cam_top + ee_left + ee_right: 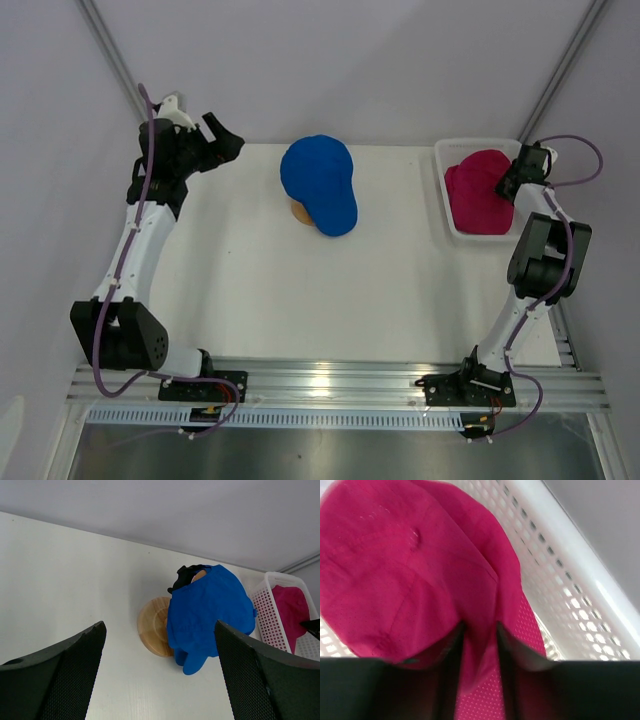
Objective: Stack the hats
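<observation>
In basket [570, 605], right end effector [479, 627] pinches hat [395, 570]

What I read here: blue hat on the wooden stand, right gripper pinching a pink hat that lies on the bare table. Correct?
Not quite. The pink hat lies in the white mesh basket, not on the bare table; the right wrist view shows the right gripper pinching a fold of it there. The blue hat is on the wooden stand.

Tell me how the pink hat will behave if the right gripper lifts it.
Probably floppy: the pink hat creases into a fold between the fingers of the right gripper, so it should sag when raised. Likely light, being thin cloth. Its fabric might drag on the basket wall.
</observation>
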